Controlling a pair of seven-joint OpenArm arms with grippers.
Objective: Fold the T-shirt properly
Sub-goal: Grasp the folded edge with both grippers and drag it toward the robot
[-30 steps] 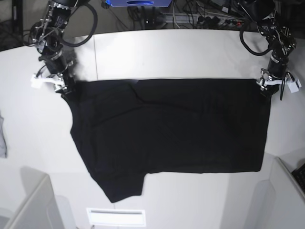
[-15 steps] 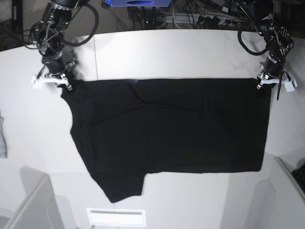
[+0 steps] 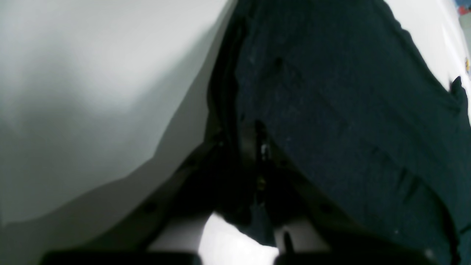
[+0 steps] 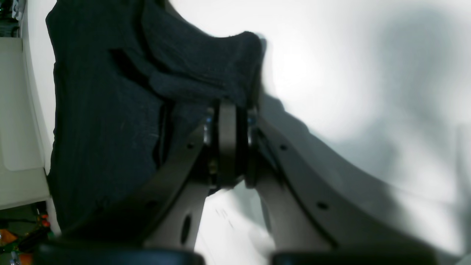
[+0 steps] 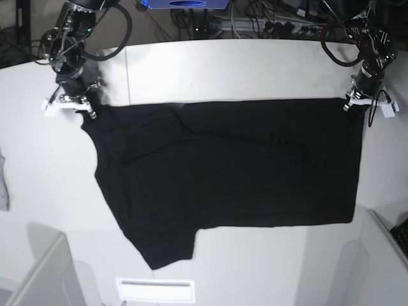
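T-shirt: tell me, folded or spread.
Spread, mostly: the T-shirt lies flat across the table, one sleeve out, grippers clamping both far corners; layers underneath cannot be told.

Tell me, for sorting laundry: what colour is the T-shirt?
Plain black T-shirt, clearest in the base view.

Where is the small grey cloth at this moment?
In the base view, the grey cloth lies at the far left edge of the table, left of the T-shirt and apart from it.
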